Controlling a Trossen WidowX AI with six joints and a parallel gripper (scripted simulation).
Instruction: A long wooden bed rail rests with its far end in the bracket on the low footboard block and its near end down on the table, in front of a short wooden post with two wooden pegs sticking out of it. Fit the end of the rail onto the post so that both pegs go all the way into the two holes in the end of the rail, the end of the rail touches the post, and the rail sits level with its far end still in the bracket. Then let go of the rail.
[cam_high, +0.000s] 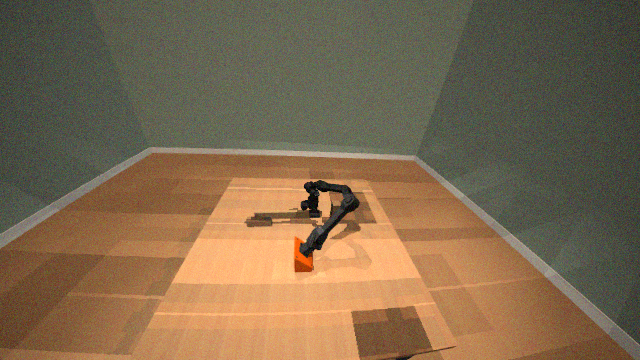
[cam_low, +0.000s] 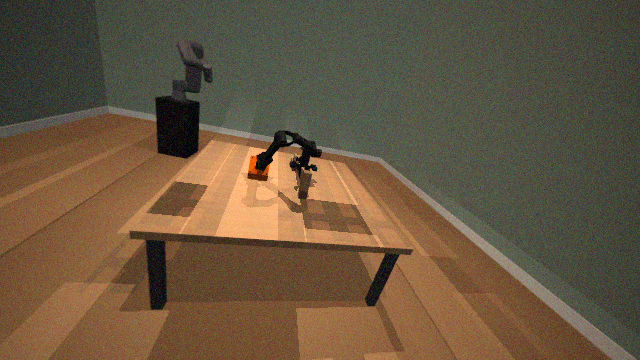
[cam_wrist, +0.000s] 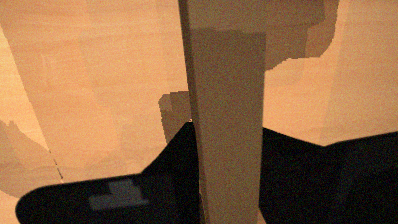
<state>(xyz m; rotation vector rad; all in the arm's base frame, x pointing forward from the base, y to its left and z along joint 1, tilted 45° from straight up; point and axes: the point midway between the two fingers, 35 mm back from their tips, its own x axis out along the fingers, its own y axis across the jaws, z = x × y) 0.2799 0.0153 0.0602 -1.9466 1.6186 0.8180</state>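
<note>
The wooden rail (cam_high: 286, 215) (cam_wrist: 227, 75) runs from the low footboard block (cam_high: 260, 223) on the left toward the post. My gripper (cam_high: 315, 214) (cam_wrist: 209, 126) points down and is shut on the rail near its post end, with one black finger on each side. The short wooden post (cam_low: 303, 187) stands just beyond the gripper. The rail's post end lies outside the bottom of the wrist view. The pegs, the holes and any gap at the post are too small or hidden to tell. Whether the rail is level is also unclear.
The arm's orange base (cam_high: 303, 262) (cam_low: 258, 169) stands on the wooden table (cam_low: 250, 220), with the arm arching over to the rail. Patchy shadows fall on the table. A black pedestal (cam_low: 177, 127) with a grey statue (cam_low: 194, 67) stands beyond the table.
</note>
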